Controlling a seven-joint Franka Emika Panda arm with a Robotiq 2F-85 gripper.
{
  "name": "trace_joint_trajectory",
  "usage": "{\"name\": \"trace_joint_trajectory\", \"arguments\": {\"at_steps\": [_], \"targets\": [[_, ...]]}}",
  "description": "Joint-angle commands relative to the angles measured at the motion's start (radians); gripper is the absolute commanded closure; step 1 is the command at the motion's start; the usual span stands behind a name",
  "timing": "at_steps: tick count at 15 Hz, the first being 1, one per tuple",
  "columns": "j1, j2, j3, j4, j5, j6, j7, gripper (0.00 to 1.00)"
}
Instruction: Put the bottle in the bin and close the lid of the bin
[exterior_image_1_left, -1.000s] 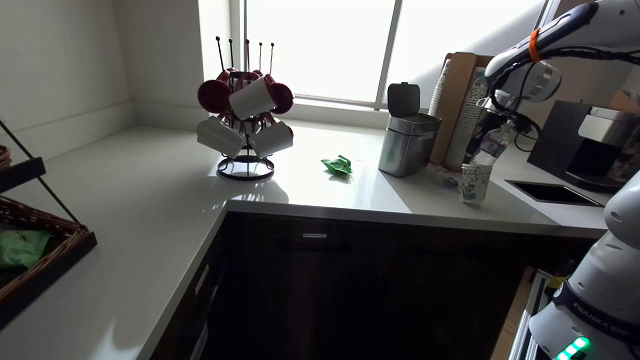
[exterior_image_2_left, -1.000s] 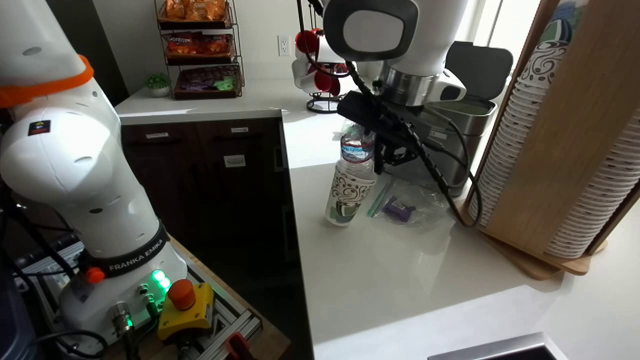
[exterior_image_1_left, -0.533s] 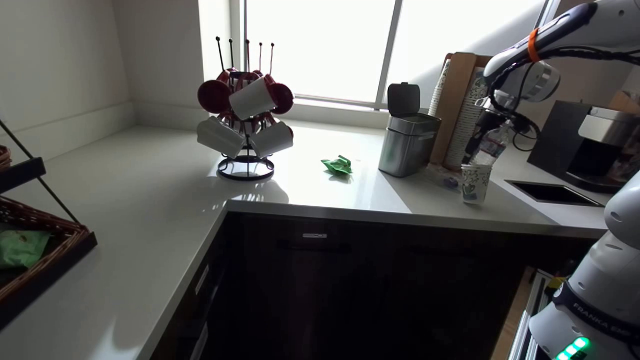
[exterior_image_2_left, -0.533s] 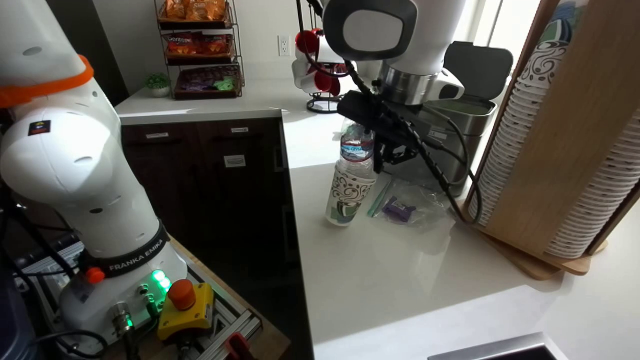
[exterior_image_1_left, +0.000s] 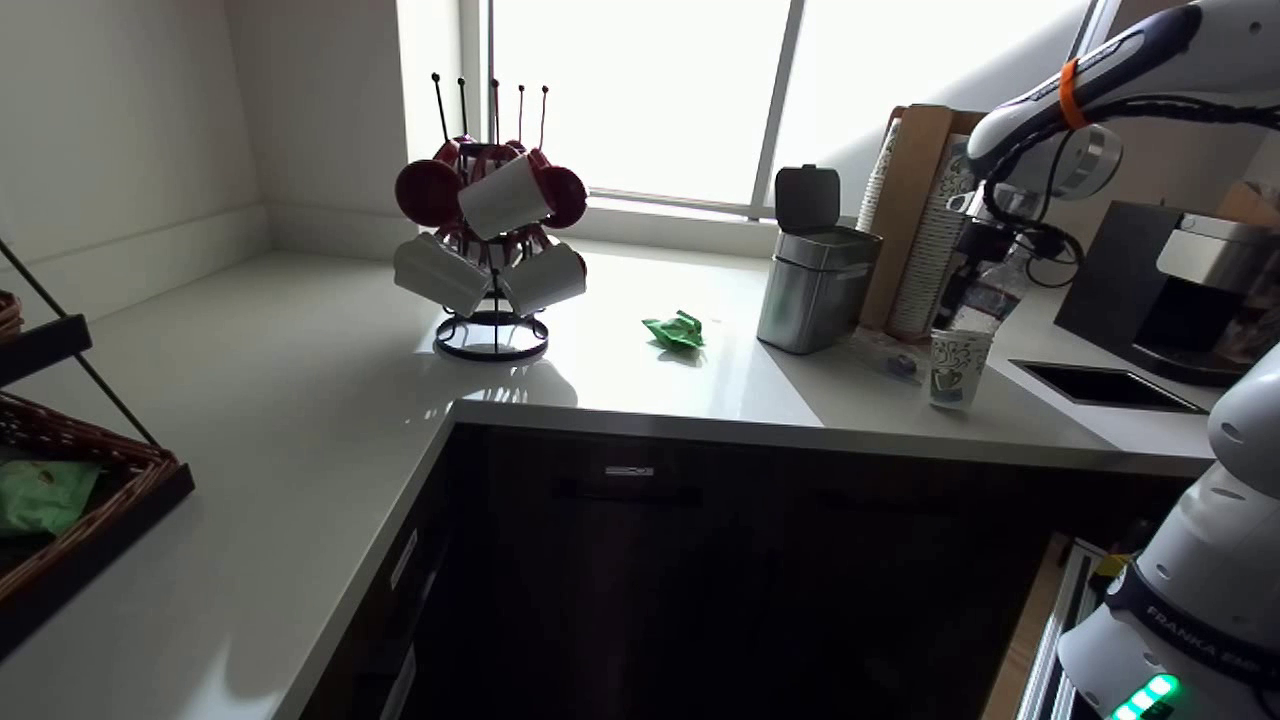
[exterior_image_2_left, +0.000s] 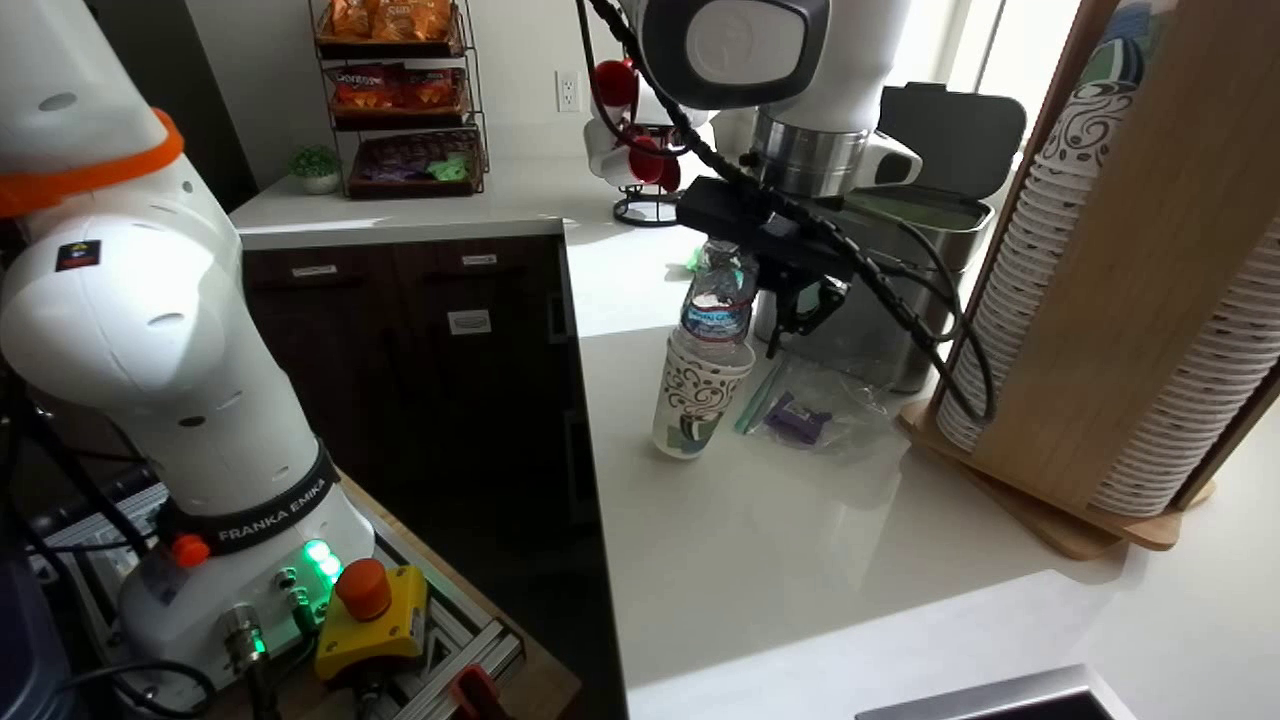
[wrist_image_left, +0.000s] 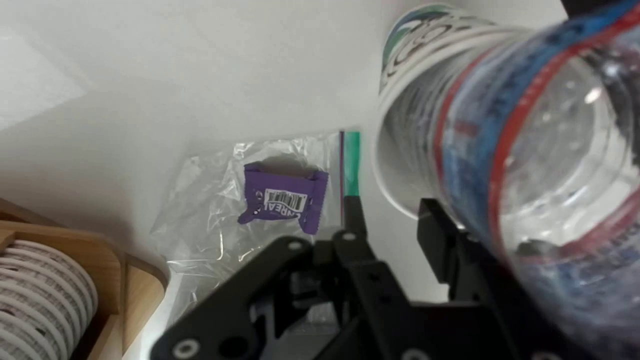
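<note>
A black rack of red-and-white mugs stood behind the inner corner of the counter, and a crumpled green wrapper lay near it, between front and back edges. A tilted patterned paper cup was near the front edge, just beside a clear bag with a purple packet. Toward the back edge stood a wooden stand of stacked cups and a dark coffee machine.

Window: glaring white, split by grey upright bar | walls: pale | desk: white, L-shaped, bright patches among shadow | beneath desk: dark cabinets with pale labels | outlet: white, wall-mounted, above desk level
</note>
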Motion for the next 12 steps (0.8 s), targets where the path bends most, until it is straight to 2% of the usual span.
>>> {"name": "trace_joint_trajectory", "arguments": {"at_steps": [1, 5, 6, 12], "targets": [[-0.004, -0.042, -0.001, -0.038, -0.065, 0.005, -0.011, 0.33], [0.003, -0.075, 0.011, -0.057, -0.122, 0.015, 0.007, 0.03], [0.005, -0.084, 0.011, -0.061, -0.122, 0.019, 0.006, 0.0], [0.012, -0.113, 0.001, -0.03, -0.05, -0.023, 0.053, 0.0]]}}
